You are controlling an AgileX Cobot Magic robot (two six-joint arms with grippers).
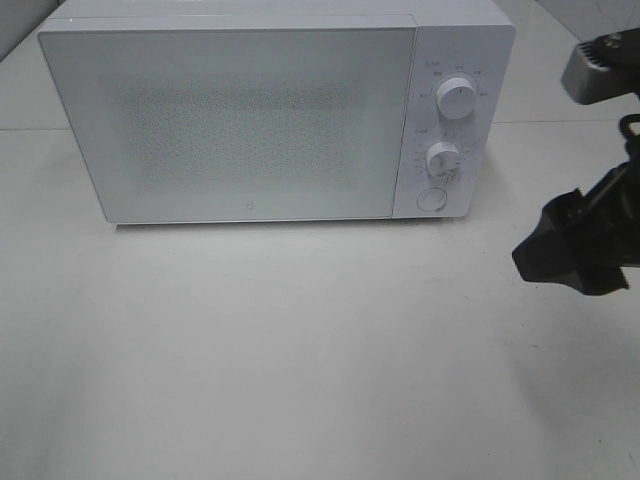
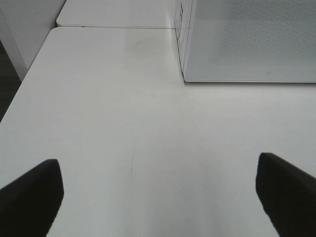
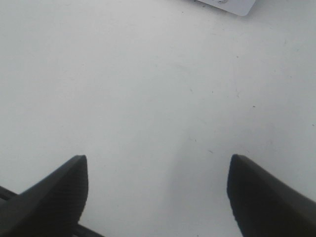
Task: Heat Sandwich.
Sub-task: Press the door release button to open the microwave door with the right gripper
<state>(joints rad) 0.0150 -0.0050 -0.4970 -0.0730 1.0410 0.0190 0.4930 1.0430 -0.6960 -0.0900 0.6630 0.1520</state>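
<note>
Left gripper [image 2: 158, 197]: released; the two fingers [image 2: 30, 197] were spread wide apart, and nothing was grasped or touched.
Between left fingers: only bare table [image 2: 123, 123] was seen.
Right gripper [image 3: 157, 193]: released; the two fingers [image 3: 55, 197] were set wide apart, and nothing was grasped or touched.
Between right fingers: only bare table surface was seen.
Microwave [image 1: 240, 120]: one was counted, with its door shut. It was placed ahead of the left fingertips and well apart from them.
Dials: two were counted, an upper dial [image 1: 457, 98] and a lower dial [image 1: 441, 157].
Button [image 1: 431, 199]: one round button was counted, just below the lower dial.
Right arm [image 1: 585, 235]: it was seen beside the microwave's control panel, apart from it.
Sandwich, count: none could be counted in any view.
Sandwich, position: could not be told relative to either pair of fingers.
Sandwich, heading and long axis: could not be told.
</note>
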